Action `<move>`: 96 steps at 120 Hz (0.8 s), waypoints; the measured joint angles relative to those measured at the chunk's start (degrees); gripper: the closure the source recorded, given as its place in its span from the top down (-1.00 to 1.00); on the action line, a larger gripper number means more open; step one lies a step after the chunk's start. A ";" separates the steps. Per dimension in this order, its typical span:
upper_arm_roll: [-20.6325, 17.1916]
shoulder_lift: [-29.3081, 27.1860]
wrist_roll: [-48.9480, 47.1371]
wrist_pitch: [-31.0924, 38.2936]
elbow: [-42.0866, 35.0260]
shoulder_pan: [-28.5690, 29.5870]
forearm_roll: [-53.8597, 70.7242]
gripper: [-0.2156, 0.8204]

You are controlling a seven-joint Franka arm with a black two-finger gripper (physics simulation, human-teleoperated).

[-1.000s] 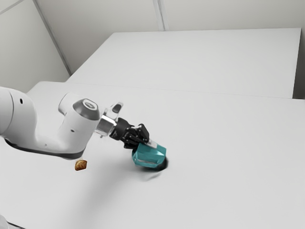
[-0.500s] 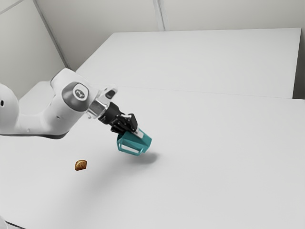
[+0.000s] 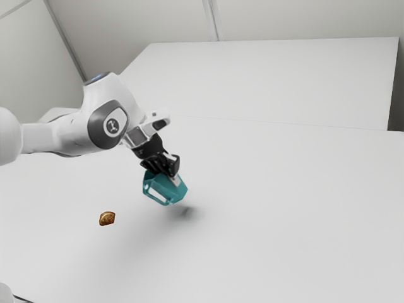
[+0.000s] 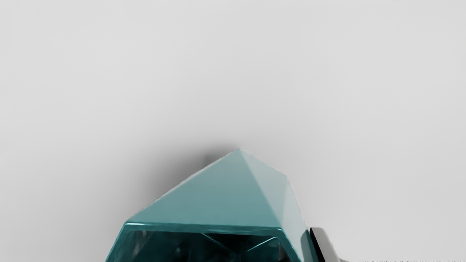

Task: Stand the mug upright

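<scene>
Raised off the table, my gripper point(image 3: 170, 174) is shut on the wall of the teal faceted mug point(image 3: 168, 189). The mug hangs tilted, its handle toward the exterior view's left and a shadow on the table beneath. In the wrist view the open mouth of the mug point(image 4: 204, 203) faces back toward my hand. One finger point(image 4: 323, 244) of the gripper lies against the mug's outer side there; the other is mostly hidden, with a small grey patch inside the mouth.
A small brown, bread-like piece point(image 3: 107, 218) lies on the white table point(image 3: 284, 221), toward the exterior view's left from the mug. Behind stands another white surface point(image 3: 271, 82).
My hand has carried the mug toward the exterior view's left and up from the table, turning it along the way. The mug's handle now shows more clearly. The brown piece has stayed put.
</scene>
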 joint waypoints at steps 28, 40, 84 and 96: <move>-10.64 0.73 -6.72 -4.64 0.60 11.56 6.76 -0.92; -18.28 0.92 -8.69 -5.68 0.44 19.47 7.45 -0.92; -25.51 2.14 -12.35 -4.58 -0.32 29.42 8.14 -0.92; -25.27 3.16 -12.74 -3.65 -0.30 28.48 8.18 -0.92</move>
